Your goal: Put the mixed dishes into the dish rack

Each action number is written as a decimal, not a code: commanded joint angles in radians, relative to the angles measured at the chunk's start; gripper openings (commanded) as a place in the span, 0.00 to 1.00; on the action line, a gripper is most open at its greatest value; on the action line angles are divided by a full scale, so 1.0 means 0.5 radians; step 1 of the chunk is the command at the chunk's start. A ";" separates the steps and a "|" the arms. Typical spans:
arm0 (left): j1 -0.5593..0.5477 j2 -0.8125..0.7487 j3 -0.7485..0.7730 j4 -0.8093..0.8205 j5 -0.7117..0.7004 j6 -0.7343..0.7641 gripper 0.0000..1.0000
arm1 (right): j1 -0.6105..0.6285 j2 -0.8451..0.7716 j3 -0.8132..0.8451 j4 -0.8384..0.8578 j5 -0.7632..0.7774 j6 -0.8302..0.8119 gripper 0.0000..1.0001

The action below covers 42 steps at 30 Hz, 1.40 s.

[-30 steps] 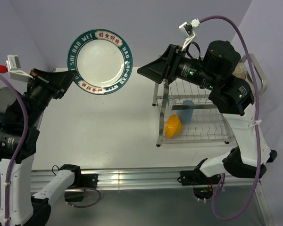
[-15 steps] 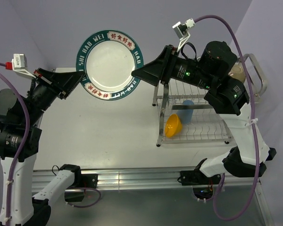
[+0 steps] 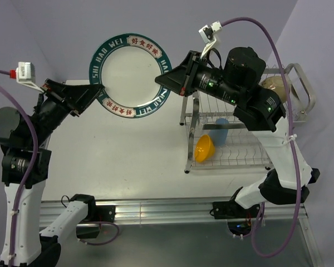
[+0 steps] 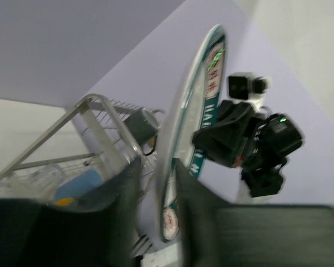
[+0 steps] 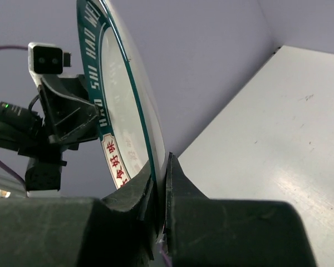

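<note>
At the left, our left claw (image 3: 98,92) is opening around the lower-left rim of the white plate (image 3: 128,72). The plate hangs in the air above the far part of the worktop (image 3: 128,150), well clear of it. The left wrist view is blurred, yet the rim sits between the fingers there. On the plate's right edge our right claw (image 3: 162,83) grips the rim, its fingers tight against both faces in its wrist view. Further right stands the dish rack (image 3: 187,146), with the small orange bowl (image 3: 204,148) and light blue tumbler (image 3: 221,131) on its lower tier and the beige bowl (image 3: 274,85) on the upper one.

We judge this a handover, and the risk is two arms sharing one rigid dish: if they pull unevenly, the rim may slip from a claw. If the left lets go while the right has only a shallow bite, the plate may swing down and drop. Travelling right, it could knock the rack's left post or the orange bowl.

The plate stands almost on edge, its face turned near and upward. Being round, it has no long axis; the line between the two grips runs left to right.
</note>
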 commanded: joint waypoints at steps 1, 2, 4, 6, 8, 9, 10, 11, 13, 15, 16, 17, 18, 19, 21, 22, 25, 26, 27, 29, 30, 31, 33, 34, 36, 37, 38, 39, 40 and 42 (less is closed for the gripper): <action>-0.029 0.139 0.167 -0.244 0.137 0.012 0.62 | 0.101 -0.131 0.045 0.099 0.240 -0.086 0.00; -0.029 0.155 0.246 -0.333 0.072 0.085 0.72 | 0.116 -0.156 0.039 0.086 0.312 -0.101 0.00; -0.029 0.176 0.329 -0.624 -0.163 0.126 0.90 | 0.122 -0.266 -0.009 0.080 0.498 -0.141 0.00; -0.029 0.204 0.357 -0.794 -0.314 0.156 0.97 | 0.122 -0.334 -0.046 0.077 0.652 -0.169 0.00; -0.029 0.228 0.388 -1.057 -0.529 0.135 0.99 | 0.122 -0.423 -0.077 0.031 0.860 -0.178 0.00; -0.029 0.253 0.391 -1.162 -0.596 0.117 0.99 | 0.125 -0.450 -0.083 0.012 0.937 -0.187 0.00; -0.029 0.271 0.403 -1.275 -0.773 0.095 0.99 | 0.122 -0.505 -0.102 -0.036 1.014 -0.184 0.00; -0.029 0.287 0.404 -1.458 -0.842 0.062 0.99 | 0.122 -0.533 -0.120 -0.049 1.161 -0.181 0.00; -0.029 0.317 0.361 -1.537 -0.922 0.043 0.99 | 0.122 -0.598 -0.135 -0.119 1.312 -0.181 0.00; -0.029 0.327 0.318 -1.568 -0.968 0.025 0.99 | 0.122 -0.622 -0.120 -0.226 1.507 -0.184 0.00; -0.029 0.333 0.287 -1.568 -0.977 0.025 0.99 | 0.122 -0.625 -0.078 -0.267 1.573 -0.184 0.00; -0.029 0.336 0.275 -1.568 -0.999 0.034 0.99 | 0.122 -0.625 -0.056 -0.303 1.631 -0.184 0.00; -0.029 0.348 0.263 -1.568 -1.002 0.037 0.99 | 0.125 -0.629 -0.034 -0.343 1.753 -0.184 0.00; -0.029 0.369 0.253 -1.565 -1.005 0.046 0.99 | 0.125 -0.622 0.011 -0.426 1.806 -0.184 0.00; -0.029 0.412 0.220 -1.568 -1.005 0.067 0.99 | 0.125 -0.604 0.064 -0.503 1.904 -0.196 0.00; -0.029 0.428 0.192 -1.568 -1.002 0.080 0.99 | 0.128 -0.577 0.122 -0.588 1.980 -0.196 0.00; -0.029 0.471 0.103 -1.513 -0.950 0.113 0.99 | 0.162 -0.494 0.251 -0.712 2.128 -0.255 0.00; -0.029 0.477 0.082 -1.494 -0.935 0.120 0.99 | 0.183 -0.478 0.266 -0.721 2.159 -0.273 0.00; -0.029 0.489 0.063 -1.476 -0.922 0.126 0.98 | 0.196 -0.466 0.288 -0.724 2.196 -0.325 0.00; -0.029 0.508 0.023 -1.439 -0.886 0.144 0.98 | 0.239 -0.402 0.371 -0.770 2.333 -0.404 0.00; -0.029 0.532 0.017 -1.427 -0.867 0.159 0.97 | 0.254 -0.377 0.398 -0.785 2.383 -0.429 0.00; -0.029 0.544 0.011 -1.411 -0.821 0.175 0.96 | 0.269 -0.325 0.459 -0.831 2.429 -0.451 0.00; -0.033 0.587 0.017 -1.399 -0.803 0.209 0.95 | 0.300 -0.279 0.493 -0.865 2.548 -0.512 0.00; -0.033 0.600 0.035 -1.405 -0.809 0.215 0.95 | 0.312 -0.255 0.493 -0.868 2.582 -0.531 0.00; -0.033 0.633 0.045 -1.408 -0.809 0.239 0.94 | 0.370 -0.230 0.469 -0.844 2.717 -0.586 0.00; -0.033 0.646 0.051 -1.408 -0.809 0.242 0.94 | 0.389 -0.224 0.436 -0.838 2.760 -0.610 0.00; -0.033 0.655 0.051 -1.408 -0.800 0.248 0.94 | 0.401 -0.214 0.426 -0.838 2.800 -0.641 0.00; -0.033 0.676 0.051 -1.402 -0.793 0.252 0.93 | 0.414 -0.205 0.417 -0.841 2.864 -0.653 0.00; -0.033 0.689 0.051 -1.402 -0.787 0.255 0.93 | 0.426 -0.190 0.399 -0.838 2.886 -0.666 0.00; -0.033 0.716 0.042 -1.393 -0.775 0.255 0.93 | 0.429 -0.187 0.374 -0.819 2.911 -0.678 0.00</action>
